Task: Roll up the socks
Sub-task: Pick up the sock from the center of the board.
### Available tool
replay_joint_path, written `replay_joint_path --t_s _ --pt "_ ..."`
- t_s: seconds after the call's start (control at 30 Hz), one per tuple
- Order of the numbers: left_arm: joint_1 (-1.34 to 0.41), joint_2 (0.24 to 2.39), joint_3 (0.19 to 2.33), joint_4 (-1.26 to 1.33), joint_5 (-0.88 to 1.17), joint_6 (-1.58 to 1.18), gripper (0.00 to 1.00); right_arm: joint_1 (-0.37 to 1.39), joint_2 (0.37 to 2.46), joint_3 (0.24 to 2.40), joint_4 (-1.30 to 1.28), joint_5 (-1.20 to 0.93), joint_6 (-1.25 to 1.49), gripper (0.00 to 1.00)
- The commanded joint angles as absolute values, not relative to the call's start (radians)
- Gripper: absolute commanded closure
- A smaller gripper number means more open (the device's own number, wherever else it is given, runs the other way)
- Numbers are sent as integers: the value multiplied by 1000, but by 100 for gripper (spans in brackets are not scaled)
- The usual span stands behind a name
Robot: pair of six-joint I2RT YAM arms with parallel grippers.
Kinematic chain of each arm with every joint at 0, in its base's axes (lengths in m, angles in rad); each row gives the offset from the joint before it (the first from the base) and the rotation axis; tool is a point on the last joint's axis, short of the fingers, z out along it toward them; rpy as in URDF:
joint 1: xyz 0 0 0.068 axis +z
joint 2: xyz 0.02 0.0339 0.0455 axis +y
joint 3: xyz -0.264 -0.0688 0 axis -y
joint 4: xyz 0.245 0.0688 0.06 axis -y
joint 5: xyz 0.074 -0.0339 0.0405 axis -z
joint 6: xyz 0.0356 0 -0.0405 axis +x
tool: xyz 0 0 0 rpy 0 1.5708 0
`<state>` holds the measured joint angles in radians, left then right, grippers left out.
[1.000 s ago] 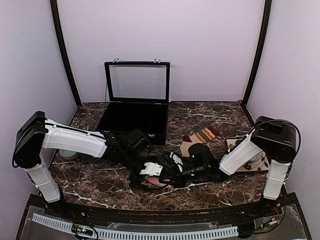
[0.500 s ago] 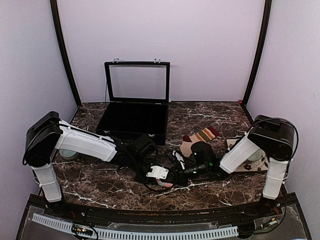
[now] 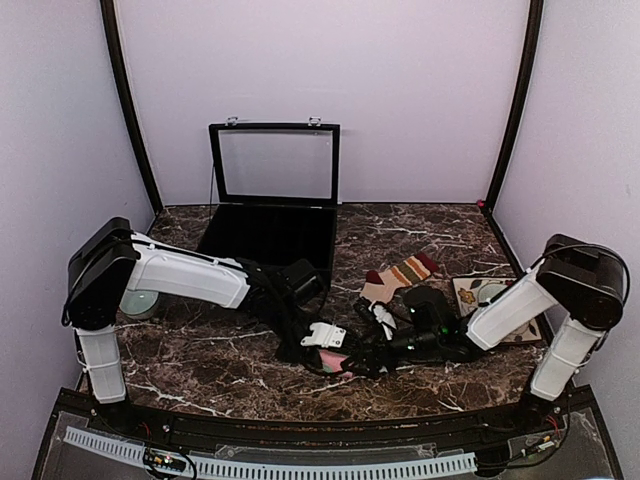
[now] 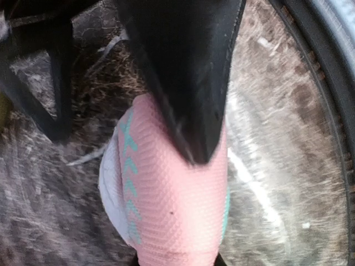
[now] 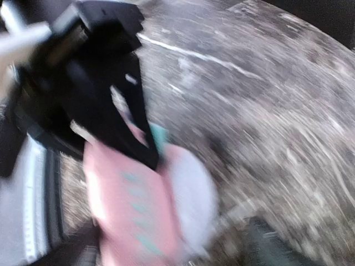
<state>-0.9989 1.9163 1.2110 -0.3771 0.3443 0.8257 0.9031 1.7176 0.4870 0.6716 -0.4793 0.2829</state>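
Note:
The pink socks (image 3: 337, 361) with mint-teal marks lie bundled on the marble table near the front centre. My left gripper (image 3: 326, 342) is shut on them. In the left wrist view the pink socks (image 4: 166, 205) sit between the jaws, and a black finger (image 4: 188, 83) of my open right gripper reaches over them. My right gripper (image 3: 372, 345) stands open just to their right. In the blurred right wrist view the pink bundle (image 5: 130, 210) lies between its spread jaws. The tan striped socks (image 3: 400, 273) with a maroon cuff lie flat behind the right gripper.
A black case (image 3: 262, 240) with its glass lid (image 3: 275, 165) raised stands at the back centre-left. A flower-patterned mat (image 3: 492, 298) lies under the right arm. A pale round object (image 3: 140, 302) sits by the left arm. Purple walls close in three sides.
My left gripper has moved right and closed on the pink socks. My right gripper has opened, let go of them and drawn back to the right.

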Motion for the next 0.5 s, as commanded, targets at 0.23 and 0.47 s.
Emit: replay_joint_path --t_s 0.23,0.47 --pt "-786 1902 1436 -869 910 714 100 905 1290 465 491 -164 152 1" --pt "-763 1817 1556 -995 951 720 100 899 1192 476 734 32 412 1"
